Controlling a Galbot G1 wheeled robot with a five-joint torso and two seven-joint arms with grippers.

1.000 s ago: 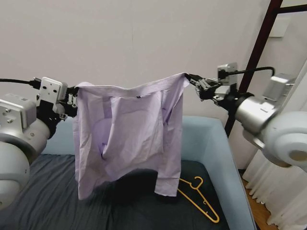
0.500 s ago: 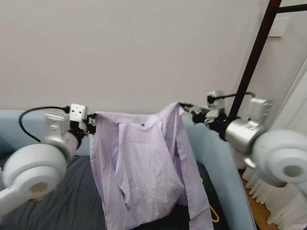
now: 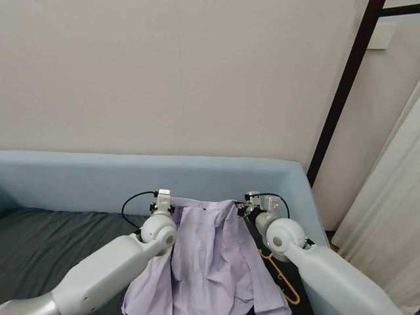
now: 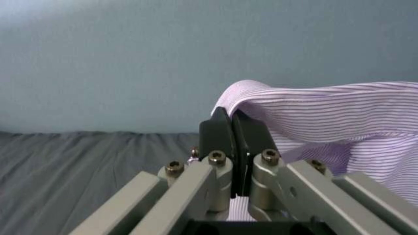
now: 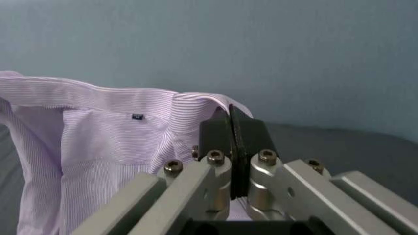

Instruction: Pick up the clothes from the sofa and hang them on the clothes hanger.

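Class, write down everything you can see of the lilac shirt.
The shirt is pale lilac with fine stripes, thin woven cloth by its look, with a small dark label inside the collar. The left gripper and right gripper, both shut, pinch its top edge at either end. It hangs in loose folds before the blue sofa back.

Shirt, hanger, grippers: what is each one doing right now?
Purple shirt: held at its two top corners, draping down, not on the hanger.
Yellow hanger: lying bare on the sofa seat, partly under the shirt.
Left gripper: shut on the shirt.
Right gripper: shut on the shirt.
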